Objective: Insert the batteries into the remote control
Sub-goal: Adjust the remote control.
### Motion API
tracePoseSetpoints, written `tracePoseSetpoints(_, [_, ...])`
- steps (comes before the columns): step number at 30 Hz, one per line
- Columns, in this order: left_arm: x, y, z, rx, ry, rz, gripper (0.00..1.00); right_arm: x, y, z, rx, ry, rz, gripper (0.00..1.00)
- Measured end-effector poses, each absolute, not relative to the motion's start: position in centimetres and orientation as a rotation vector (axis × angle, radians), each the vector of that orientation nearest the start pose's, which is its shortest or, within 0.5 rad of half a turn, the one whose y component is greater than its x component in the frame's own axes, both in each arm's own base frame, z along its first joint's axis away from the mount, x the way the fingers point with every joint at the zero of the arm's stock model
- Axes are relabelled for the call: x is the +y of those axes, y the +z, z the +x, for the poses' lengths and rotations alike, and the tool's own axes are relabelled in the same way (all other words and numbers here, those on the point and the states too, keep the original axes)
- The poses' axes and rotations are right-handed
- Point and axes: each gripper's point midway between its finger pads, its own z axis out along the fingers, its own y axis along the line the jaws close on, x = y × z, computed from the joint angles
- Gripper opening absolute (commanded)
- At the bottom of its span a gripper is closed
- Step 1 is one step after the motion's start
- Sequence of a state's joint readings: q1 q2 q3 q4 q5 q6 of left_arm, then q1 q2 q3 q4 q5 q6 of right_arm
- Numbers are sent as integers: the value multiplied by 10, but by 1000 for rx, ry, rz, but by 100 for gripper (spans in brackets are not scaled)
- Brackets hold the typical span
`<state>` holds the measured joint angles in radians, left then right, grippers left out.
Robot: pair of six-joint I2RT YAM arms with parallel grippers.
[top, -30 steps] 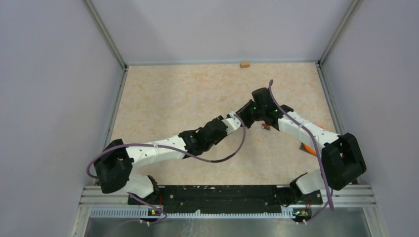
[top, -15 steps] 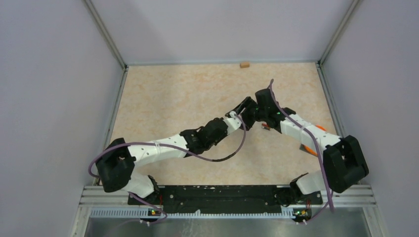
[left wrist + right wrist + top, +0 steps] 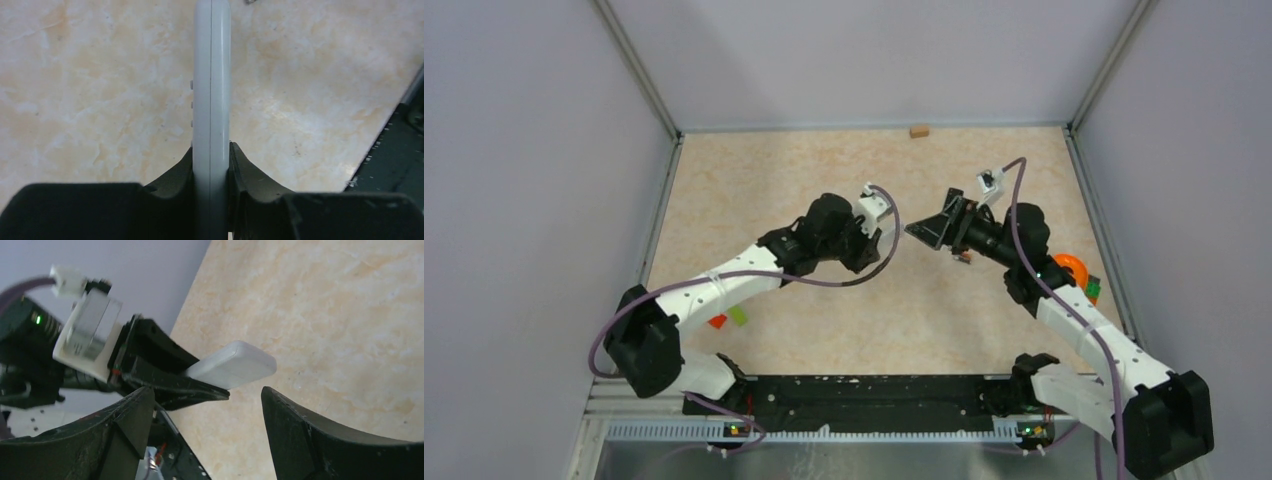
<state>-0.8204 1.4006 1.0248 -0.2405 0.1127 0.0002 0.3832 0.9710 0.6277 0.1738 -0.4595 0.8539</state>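
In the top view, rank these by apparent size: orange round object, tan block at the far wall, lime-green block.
1. Orange round object, the largest even though it is partly hidden.
2. Tan block and lime-green block look about alike, so I won't rank them.

Remote control (image 3: 211, 75): slim, pale grey, was gripped edge-on in the left end effector (image 3: 211, 155), above the counter (image 3: 100, 100). Two small red-and-dark batteries (image 3: 964, 258) lay on the counter.

remote (image 3: 211, 90) in the left tool (image 3: 211, 152), above the table (image 3: 754, 180); right tool (image 3: 206, 390) to its right, apart
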Motion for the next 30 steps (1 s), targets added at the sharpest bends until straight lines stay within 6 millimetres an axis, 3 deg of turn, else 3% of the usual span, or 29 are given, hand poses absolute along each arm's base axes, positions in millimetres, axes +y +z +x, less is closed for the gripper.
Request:
tracePoseSetpoints(4, [-311, 174, 249, 2051, -793, 958, 0, 226, 250, 254, 1829, 1211, -226, 80])
tracePoseSetpoints(11, [-324, 200, 195, 1994, -1138, 1128, 0, 233, 251, 232, 1725, 1179, -583, 79])
tracePoseSetpoints(16, [-325, 210, 176, 1959, -1270, 1201, 1, 243, 252, 220, 1685, 1247, -750, 68])
tracePoseSetpoints(23, [-321, 215, 161, 1915, -1354, 1289, 3, 251, 256, 185, 1635, 1423, -974, 57])
tracePoseSetpoints(28, [-320, 218, 155, 1888, -1384, 1324, 6, 254, 252, 171, 1645, 1482, -1055, 39])
tracePoseSetpoints(30, [-320, 218, 154, 1888, -1394, 1328, 13, 257, 248, 168, 1658, 1499, -1072, 16])
